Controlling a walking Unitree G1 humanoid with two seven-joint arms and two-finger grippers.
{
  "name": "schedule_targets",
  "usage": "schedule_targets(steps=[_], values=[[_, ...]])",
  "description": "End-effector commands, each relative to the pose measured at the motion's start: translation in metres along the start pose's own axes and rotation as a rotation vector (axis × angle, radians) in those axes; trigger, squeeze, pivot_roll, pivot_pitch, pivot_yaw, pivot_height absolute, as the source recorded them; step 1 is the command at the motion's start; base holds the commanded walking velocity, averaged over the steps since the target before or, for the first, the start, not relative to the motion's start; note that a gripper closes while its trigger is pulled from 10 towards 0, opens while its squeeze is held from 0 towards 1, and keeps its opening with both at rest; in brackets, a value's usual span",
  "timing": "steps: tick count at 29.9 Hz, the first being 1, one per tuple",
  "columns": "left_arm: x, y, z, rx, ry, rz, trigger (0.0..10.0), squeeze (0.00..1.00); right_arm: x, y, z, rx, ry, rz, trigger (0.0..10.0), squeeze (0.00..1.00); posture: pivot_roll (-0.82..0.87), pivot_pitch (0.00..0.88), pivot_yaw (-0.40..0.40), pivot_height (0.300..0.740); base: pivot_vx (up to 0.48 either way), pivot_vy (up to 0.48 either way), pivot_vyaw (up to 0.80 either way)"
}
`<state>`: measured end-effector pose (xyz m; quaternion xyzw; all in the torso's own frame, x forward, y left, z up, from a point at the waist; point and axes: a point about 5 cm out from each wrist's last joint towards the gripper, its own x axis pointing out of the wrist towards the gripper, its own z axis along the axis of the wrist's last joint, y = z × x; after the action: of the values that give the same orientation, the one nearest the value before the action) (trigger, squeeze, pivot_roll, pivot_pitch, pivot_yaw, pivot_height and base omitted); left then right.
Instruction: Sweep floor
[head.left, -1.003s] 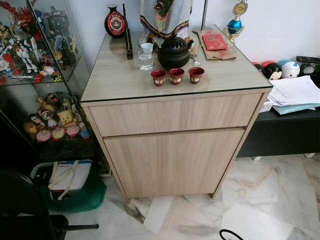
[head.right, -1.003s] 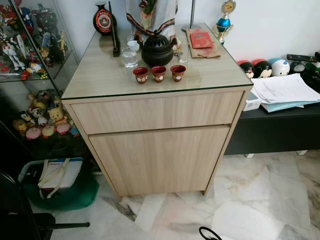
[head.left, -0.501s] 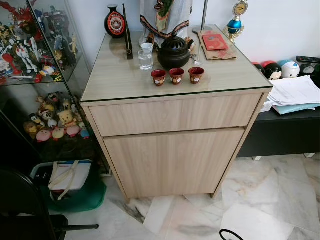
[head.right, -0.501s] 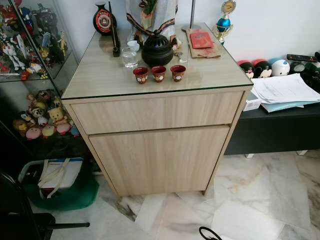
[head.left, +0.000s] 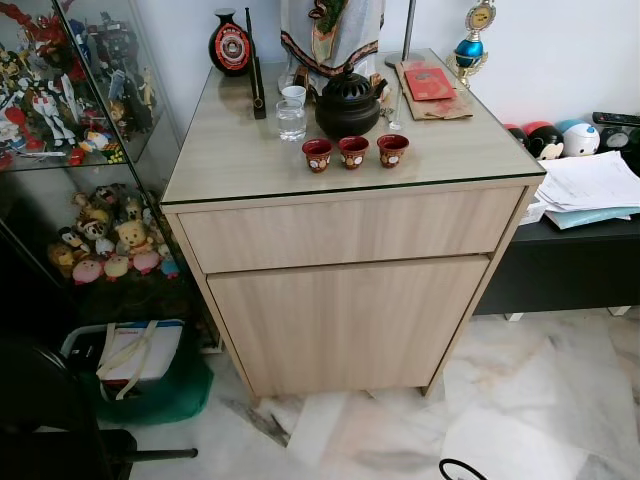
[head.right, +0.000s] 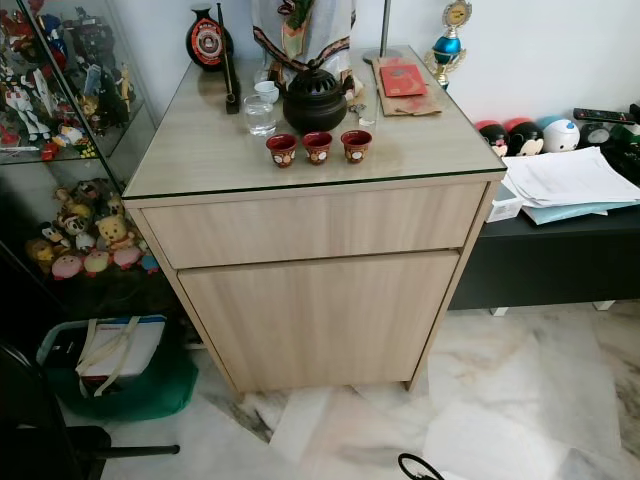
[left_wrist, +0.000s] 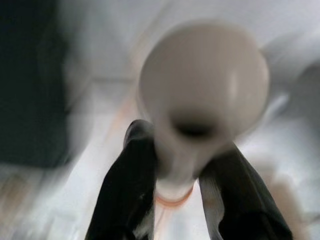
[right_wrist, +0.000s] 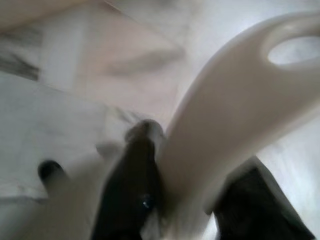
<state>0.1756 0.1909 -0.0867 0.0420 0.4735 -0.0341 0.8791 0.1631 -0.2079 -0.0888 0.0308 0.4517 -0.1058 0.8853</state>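
Only the grippers had shifted since a second earlier. The left gripper clamped a rounded cream broom handle; the right gripper held a looped cream dustpan handle. A wooden cabinet blocked the marble floor ahead.

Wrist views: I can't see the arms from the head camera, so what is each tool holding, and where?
Left tool: cream handle, just below its rounded end. Right tool: cream looped handle, on its shaft.
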Motion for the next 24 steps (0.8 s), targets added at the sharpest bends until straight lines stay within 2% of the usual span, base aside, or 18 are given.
schedule_targets(steps=[1,15,24], values=[[0.0,0.01,0.023,-0.024,-0.117,0.017,10.0,0.0,0.0,0.007,0.005,-0.041,-0.05,0.034,10.0,0.0,-0.14,0.0,0.009,0.74,0.0,0.0,0.0],[0.0,0.009,0.024,-0.021,-0.129,0.026,10.0,0.0,0.0,0.005,0.006,-0.044,-0.05,0.041,10.0,0.0,-0.13,0.0,0.006,0.74,0.0,0.0,0.0],[-0.004,0.025,0.018,-0.016,-0.131,0.069,10.0,0.0,0.0,0.001,0.004,-0.026,-0.045,0.026,10.0,0.0,-0.13,0.0,0.006,0.74,0.0,0.0,0.0]])
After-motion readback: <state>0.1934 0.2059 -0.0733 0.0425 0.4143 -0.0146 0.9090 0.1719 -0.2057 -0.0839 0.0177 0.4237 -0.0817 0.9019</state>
